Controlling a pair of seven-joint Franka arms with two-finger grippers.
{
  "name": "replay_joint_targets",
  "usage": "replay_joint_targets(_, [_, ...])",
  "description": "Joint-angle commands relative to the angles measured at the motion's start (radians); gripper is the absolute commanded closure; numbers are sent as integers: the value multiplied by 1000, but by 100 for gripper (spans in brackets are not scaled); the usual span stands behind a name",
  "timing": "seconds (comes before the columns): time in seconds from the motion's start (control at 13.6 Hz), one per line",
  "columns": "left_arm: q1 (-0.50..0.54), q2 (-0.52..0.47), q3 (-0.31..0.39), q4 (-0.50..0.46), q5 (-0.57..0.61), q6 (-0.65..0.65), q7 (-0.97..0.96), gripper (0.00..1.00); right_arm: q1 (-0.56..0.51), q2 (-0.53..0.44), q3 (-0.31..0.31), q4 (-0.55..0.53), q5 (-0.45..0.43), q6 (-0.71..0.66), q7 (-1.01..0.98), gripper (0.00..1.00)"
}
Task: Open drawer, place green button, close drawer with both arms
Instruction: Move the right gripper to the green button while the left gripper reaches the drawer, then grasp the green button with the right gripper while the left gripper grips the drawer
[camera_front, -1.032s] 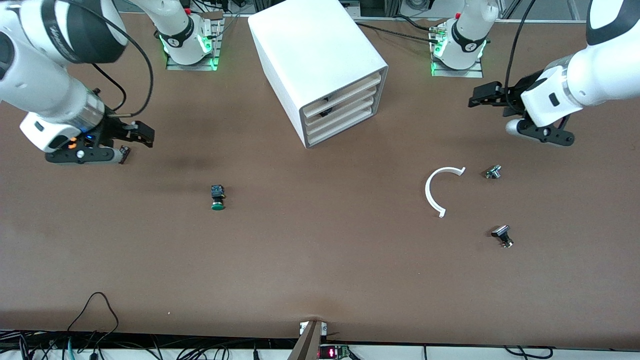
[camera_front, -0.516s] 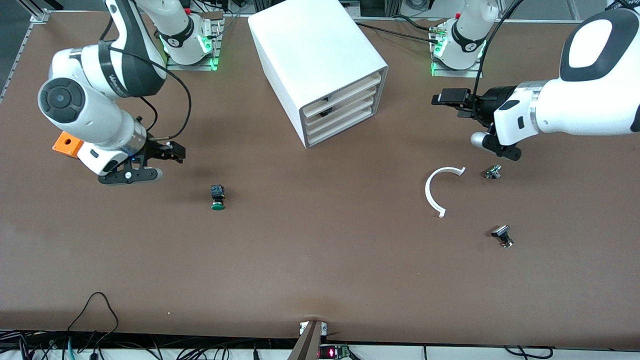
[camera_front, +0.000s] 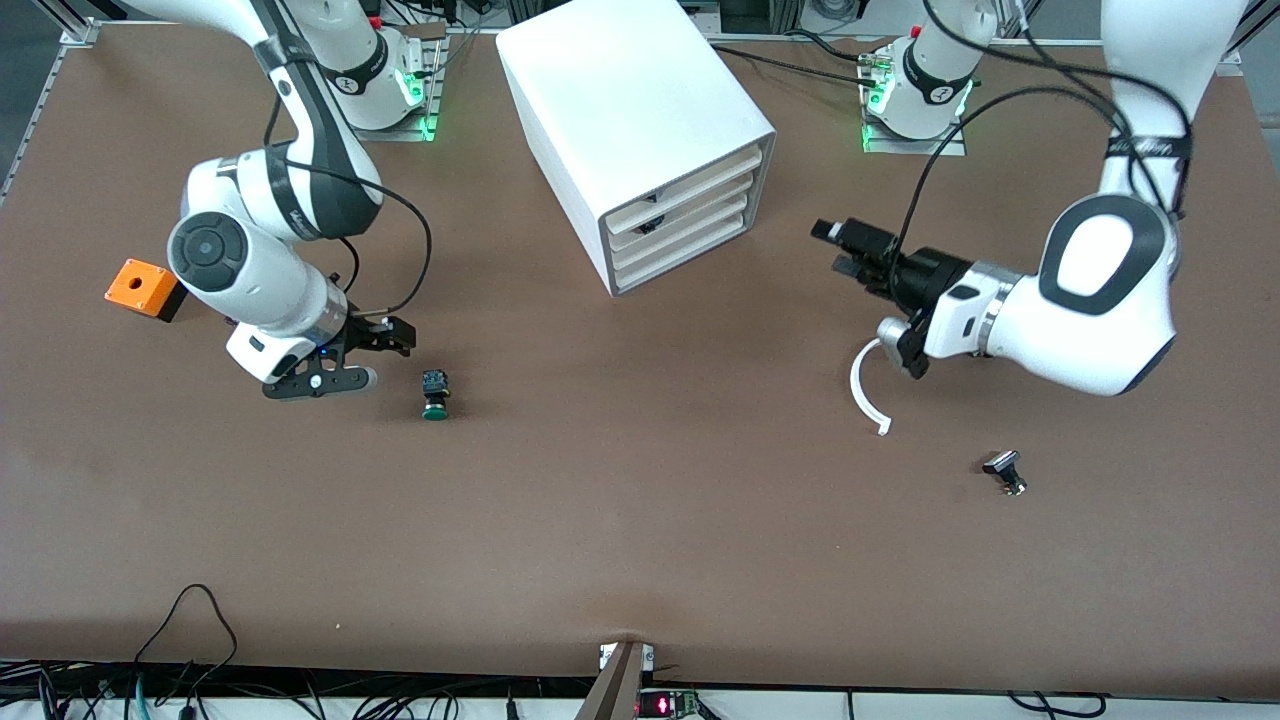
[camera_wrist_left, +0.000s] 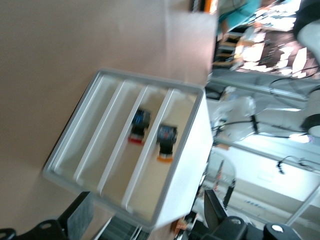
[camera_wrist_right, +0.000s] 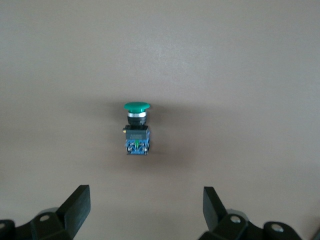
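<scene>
Front view finds both arms closing in on their first jobs, with nothing of the task yet done. All drawers of the white cabinet (camera_front: 640, 140) sit shut, the drawer (camera_front: 680, 212) flush with its neighbours. On the table (camera_front: 640, 520), the button (camera_front: 435, 394) lies on its side toward the right arm's end, nearer the camera than the cabinet, untouched. Hovering well above the table near the button, the right pincer (camera_front: 392, 338) is spread and empty; its wrist camera shows the button (camera_wrist_right: 136, 127) centred between the parted fingers (camera_wrist_right: 77, 202), not yet reached. Over bare table in front of the cabinet's drawer fronts, the left pincer (camera_front: 838, 248) is likewise spread wide and holds nothing; its wrist camera looks into the cabinet face (camera_wrist_left: 130, 150). A white curved strip (camera_front: 862, 390) lies under the left arm's wrist, a small knobbed part (camera_front: 1004, 470) nearer the camera, and an orange box (camera_front: 137, 285) sits by the right arm. Still ahead, by the look of it: pulling the drawer open, picking up the button, dropping it in, and pushing the drawer shut.
</scene>
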Motion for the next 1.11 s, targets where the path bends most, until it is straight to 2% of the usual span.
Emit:
replay_joint_targets(0.0, [5, 75, 2, -101, -164, 57, 203, 6, 10, 29, 2, -36, 15, 76, 6, 0])
replay_joint_targets(0.37, [-13, 177, 0, -138, -198, 128, 371, 14, 31, 115, 2, -46, 15, 183, 8, 0])
replay_joint_targets(0.52, [-35, 225, 0, -146, -213, 132, 484, 31, 33, 152, 2, -51, 15, 229, 8, 0])
replay_joint_targets(0.66, [-77, 228, 0, -191, -225, 138, 508, 31, 45, 172, 2, -60, 15, 258, 8, 0])
replay_joint_targets(0.74, [-87, 224, 0, -236, -259, 138, 511, 38, 45, 181, 2, -60, 15, 265, 8, 0])
replay_joint_targets(0.81, [-90, 219, 0, -282, -303, 138, 523, 38, 45, 187, 2, -60, 15, 269, 8, 0])
replay_joint_targets(1.03, [-116, 221, 0, -336, -310, 202, 641, 38, 45, 209, 2, -63, 15, 283, 8, 0])
